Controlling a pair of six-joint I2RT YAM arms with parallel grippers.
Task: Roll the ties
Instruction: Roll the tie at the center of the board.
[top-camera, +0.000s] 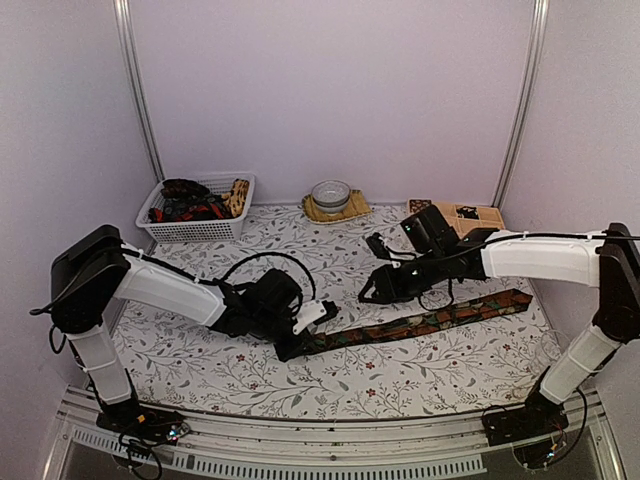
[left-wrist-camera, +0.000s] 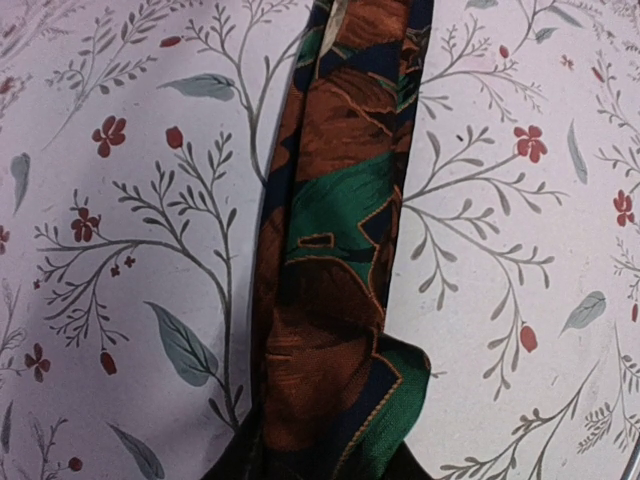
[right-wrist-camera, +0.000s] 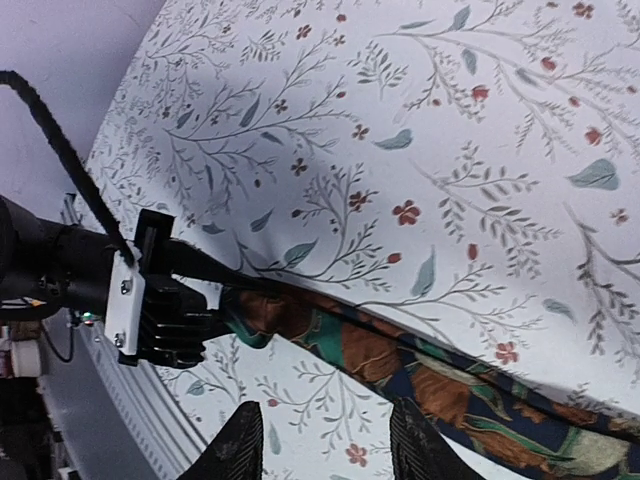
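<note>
Rust-and-green tie (left-wrist-camera: 340, 250) lies outstretched, left gripper (right-wrist-camera: 222, 305) pinching its end.

place: robot lab cell | evidence: plain pale walls (top-camera: 330, 90), metal corner posts (top-camera: 137, 90), floral-cloth table (top-camera: 420, 370), two bolted arms (top-camera: 160, 285)

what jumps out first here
A long patterned tie lies stretched across the floral cloth, its left end pinched in the left gripper. The right gripper hovers open close by, and a white basket holding more ties sits back left.
</note>
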